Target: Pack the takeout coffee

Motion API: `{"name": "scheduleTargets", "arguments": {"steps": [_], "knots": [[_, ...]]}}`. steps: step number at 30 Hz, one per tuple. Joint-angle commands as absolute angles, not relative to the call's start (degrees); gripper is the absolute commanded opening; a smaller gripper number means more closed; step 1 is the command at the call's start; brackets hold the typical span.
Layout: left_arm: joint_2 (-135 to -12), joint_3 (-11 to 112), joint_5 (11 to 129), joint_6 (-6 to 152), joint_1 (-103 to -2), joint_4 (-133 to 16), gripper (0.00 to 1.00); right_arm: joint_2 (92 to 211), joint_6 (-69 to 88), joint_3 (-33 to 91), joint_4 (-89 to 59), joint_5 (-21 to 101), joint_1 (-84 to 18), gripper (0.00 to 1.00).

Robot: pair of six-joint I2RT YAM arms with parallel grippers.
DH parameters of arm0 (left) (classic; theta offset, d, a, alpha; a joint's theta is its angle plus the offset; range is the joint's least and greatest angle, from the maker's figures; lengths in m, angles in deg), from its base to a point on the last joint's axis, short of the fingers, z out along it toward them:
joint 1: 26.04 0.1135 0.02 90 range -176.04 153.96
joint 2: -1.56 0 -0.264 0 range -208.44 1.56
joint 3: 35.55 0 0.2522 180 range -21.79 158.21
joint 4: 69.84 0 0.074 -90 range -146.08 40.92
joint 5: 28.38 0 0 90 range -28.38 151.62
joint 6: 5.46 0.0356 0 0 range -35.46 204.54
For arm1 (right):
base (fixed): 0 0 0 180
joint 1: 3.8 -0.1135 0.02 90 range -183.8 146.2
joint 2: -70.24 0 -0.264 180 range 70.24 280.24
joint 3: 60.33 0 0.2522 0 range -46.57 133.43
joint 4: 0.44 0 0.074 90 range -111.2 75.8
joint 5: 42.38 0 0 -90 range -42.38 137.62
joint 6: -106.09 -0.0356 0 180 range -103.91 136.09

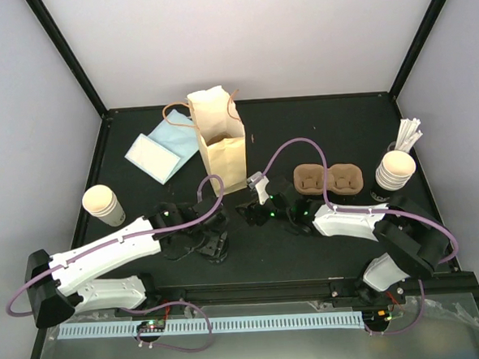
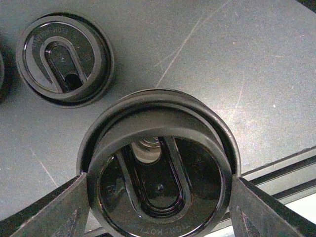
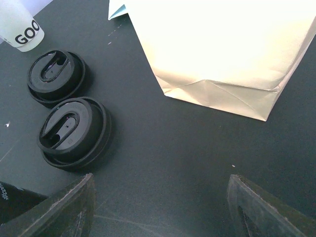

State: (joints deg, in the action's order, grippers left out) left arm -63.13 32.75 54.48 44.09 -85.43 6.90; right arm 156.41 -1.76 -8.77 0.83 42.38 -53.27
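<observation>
The takeout coffee cup (image 1: 103,204) stands upright at the left of the top view, well apart from both my grippers. My left gripper (image 2: 158,197) clasps a black lid (image 2: 158,163) across its rim. My right gripper (image 3: 160,207) hangs spread and empty near the paper bag (image 3: 222,49).

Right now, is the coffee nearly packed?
Not yet. Nothing looks packed: the cup stands alone, lidless, away from the paper bag. In hand: the left gripper grips a black lid; the right gripper is open, empty. Left: probably lidding and bagging the cup.
</observation>
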Motion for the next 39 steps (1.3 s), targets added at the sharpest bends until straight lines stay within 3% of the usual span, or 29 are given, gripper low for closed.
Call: {"name": "scheduleTargets", "arguments": {"steps": [1,39], "knots": [[-64.04,34.86,55.86,45.07,-85.97,5.79,0.72,155.67,-0.72,-7.37,2.07,42.02,-53.27,0.75],[-64.96,34.37,52.63,45.34,-85.98,8.36,0.72,155.93,-0.48,-7.11,1.71,41.45,-53.23,0.76]]}}
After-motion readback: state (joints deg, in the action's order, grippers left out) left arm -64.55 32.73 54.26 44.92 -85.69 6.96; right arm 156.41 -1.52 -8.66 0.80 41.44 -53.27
